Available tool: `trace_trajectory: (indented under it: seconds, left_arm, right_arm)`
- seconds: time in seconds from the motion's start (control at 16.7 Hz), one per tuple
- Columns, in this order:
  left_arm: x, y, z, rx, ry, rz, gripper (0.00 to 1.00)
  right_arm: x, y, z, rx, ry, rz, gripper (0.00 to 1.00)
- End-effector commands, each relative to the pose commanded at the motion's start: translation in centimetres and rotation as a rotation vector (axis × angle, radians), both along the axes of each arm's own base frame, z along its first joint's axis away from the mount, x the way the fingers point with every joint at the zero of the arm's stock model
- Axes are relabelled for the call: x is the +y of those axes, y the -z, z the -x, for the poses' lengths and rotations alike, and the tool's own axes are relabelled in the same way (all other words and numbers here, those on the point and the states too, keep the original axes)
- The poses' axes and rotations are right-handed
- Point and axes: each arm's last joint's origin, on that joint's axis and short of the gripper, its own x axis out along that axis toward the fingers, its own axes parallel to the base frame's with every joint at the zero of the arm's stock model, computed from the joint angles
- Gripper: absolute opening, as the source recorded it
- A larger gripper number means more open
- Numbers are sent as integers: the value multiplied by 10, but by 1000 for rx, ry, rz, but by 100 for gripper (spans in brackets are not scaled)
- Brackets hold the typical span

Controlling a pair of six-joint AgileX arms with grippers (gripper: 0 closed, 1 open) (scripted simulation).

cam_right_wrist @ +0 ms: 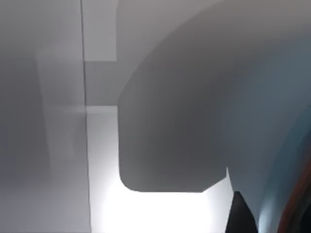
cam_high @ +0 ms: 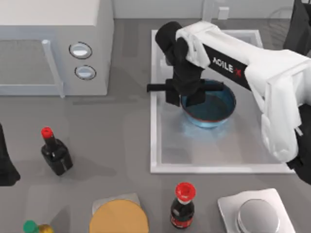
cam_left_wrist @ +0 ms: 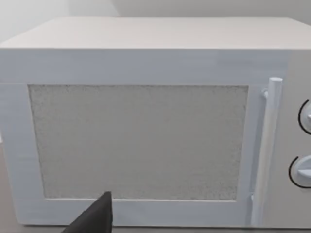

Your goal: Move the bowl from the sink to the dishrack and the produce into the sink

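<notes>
The translucent blue bowl (cam_high: 210, 108) with a dark-red rim sits inside the white sink (cam_high: 154, 126). My right gripper (cam_high: 184, 97) reaches down from the right over the bowl's left rim. Its two black fingers stand apart, one outside the rim and one inside, so it is open. The right wrist view looks close along the bowl's blue wall (cam_right_wrist: 284, 160) and the white basin floor (cam_right_wrist: 160, 213). My left gripper (cam_high: 6, 167) is parked at the table's far left edge, with one dark fingertip (cam_left_wrist: 95, 218) facing the microwave. The produce and the dishrack are out of view.
A white microwave (cam_high: 53, 48) fills the back left. A dark red-capped bottle (cam_high: 56, 153) stands at the left, another (cam_high: 183, 206) at the front centre. A round wooden board (cam_high: 119, 218), a silver disc on a white plate (cam_high: 255, 213) and a green-capped bottle (cam_high: 31, 227) line the front edge.
</notes>
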Motion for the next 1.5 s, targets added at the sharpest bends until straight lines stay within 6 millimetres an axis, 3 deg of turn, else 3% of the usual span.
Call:
trace_trajectory:
  seconds: [0.42,0.54,0.66,0.9,1.02,1.2,1.38,1.5]
  left_arm:
    - [0,0,0,0,0,0,100]
    - [0,0,0,0,0,0,100]
    - [0,0,0,0,0,0,100]
    - [0,0,0,0,0,0,100]
    - [0,0,0,0,0,0,100]
    - [0,0,0,0,0,0,100]
    - [0,0,0,0,0,0,100]
    - [0,0,0,0,0,0,100]
  right_arm:
    - [-1,-4,0,-4,3,-1,0]
    - [6,-15,7,-2,-1,0,0]
    - [20,-43,23,0,-5,1,0]
    - [45,-131,84,-6,-2,-4,0]
    - [50,-180,127,-10,2,-9,0]
    - [41,-244,198,-16,4,-17,0]
    - [20,-286,258,-16,4,-20,0]
    - [9,-298,284,-10,4,-12,0]
